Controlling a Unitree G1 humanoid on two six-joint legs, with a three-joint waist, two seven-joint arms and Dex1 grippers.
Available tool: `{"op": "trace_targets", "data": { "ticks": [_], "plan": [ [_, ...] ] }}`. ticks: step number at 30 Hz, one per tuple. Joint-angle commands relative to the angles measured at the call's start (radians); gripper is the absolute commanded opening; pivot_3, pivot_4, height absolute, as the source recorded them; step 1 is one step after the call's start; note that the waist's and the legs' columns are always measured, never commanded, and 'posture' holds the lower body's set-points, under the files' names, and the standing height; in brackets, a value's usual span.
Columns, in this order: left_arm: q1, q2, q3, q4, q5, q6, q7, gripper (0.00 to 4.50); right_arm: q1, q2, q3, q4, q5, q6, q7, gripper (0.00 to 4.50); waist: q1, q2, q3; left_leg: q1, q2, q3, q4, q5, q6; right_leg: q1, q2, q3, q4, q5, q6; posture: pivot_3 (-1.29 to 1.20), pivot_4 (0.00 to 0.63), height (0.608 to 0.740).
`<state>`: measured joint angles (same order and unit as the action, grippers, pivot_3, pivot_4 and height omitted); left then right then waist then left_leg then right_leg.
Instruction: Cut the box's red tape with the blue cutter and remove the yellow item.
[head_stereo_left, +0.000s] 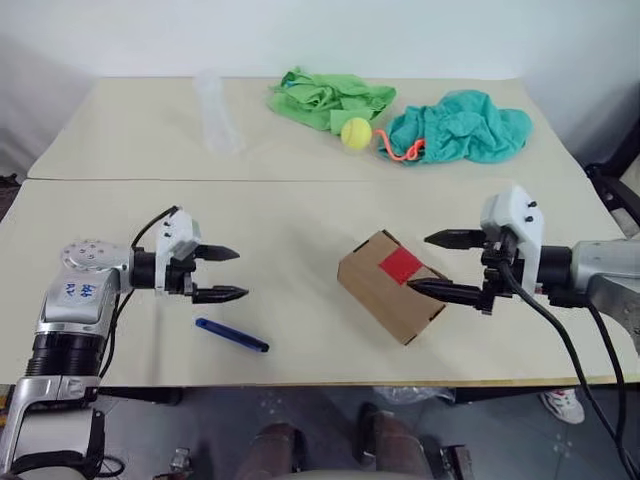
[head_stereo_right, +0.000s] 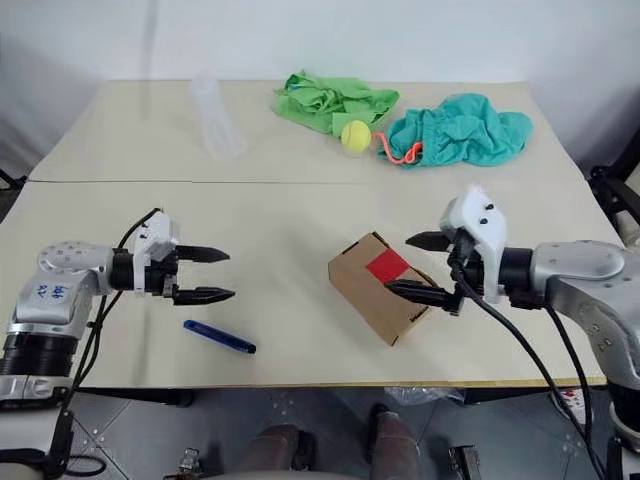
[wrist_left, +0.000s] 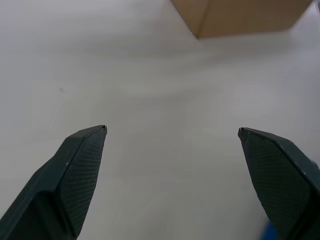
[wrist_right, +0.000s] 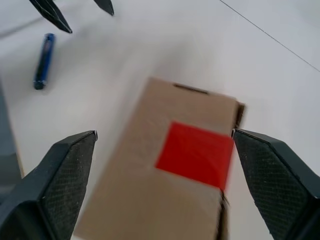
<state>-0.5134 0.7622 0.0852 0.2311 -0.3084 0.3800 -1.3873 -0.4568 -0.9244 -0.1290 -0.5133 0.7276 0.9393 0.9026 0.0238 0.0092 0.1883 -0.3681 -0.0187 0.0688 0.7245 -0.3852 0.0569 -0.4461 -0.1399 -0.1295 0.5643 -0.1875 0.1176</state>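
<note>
Left gripper (head_stereo_left: 232, 274) spread wide, right gripper (head_stereo_left: 440, 264) spread wide, both empty, pointing inward

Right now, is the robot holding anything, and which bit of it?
Nothing is held. The left gripper is open over bare table above the blue cutter; the right gripper is open above the box's right side, not gripping.

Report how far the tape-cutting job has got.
Nothing looks done yet: the red tape sits whole on the closed box, and no yellow item is out. Nothing is in hand: the left gripper hangs open above the table, the cutter lying loose beside it, and the right gripper is open at the box. Left: pick up the cutter, slit the tape, open the box, take the item out.
</note>
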Motion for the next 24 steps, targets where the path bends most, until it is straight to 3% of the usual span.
{"op": "trace_targets", "data": {
  "ticks": [1, 5, 12, 24],
  "plan": [
    [0.034, -0.012, 0.061, -0.032, -0.131, -0.082, -0.128, 4.47, -0.036, 0.027, 0.05, -0.05, 0.018, -0.05, 0.031, 4.5, -0.002, 0.0, 0.0, 0.0, 0.0, 0.0, 0.0, 0.0, 0.0, 0.0, 0.0, 0.0, 0.0, 0.0, 0.0, 0.0, 0.15, 0.74],
    [0.076, 0.03, 0.01, 0.005, -0.119, -0.22, -0.215, 4.47, -0.033, 0.034, 0.066, -0.045, 0.015, -0.065, 0.032, 4.5, -0.004, 0.0, 0.0, 0.0, 0.0, 0.0, -0.001, 0.0, 0.0, 0.0, 0.0, 0.0, -0.001, 0.0, 0.0, 0.0, 0.15, 0.74],
    [0.087, 0.109, -0.134, 0.085, -0.102, -0.42, -0.227, 4.47, 0.012, 0.032, 0.071, -0.059, 0.011, -0.071, 0.018, 4.5, -0.002, 0.0, 0.0, 0.0, 0.0, 0.0, -0.001, 0.0, 0.0, 0.0, 0.0, 0.0, 0.0, 0.0, 0.0, 0.0, 0.15, 0.74],
    [0.121, 0.256, -0.351, 0.108, -0.141, -0.558, -0.227, 4.47, 0.058, 0.024, 0.056, -0.079, 0.011, -0.082, -0.01, 4.5, -0.005, 0.001, 0.0, 0.0, 0.001, 0.0, -0.002, -0.001, 0.0, -0.002, -0.001, 0.0, 0.0, 0.0, -0.001, 0.0, 0.15, 0.74]
  ]
}}
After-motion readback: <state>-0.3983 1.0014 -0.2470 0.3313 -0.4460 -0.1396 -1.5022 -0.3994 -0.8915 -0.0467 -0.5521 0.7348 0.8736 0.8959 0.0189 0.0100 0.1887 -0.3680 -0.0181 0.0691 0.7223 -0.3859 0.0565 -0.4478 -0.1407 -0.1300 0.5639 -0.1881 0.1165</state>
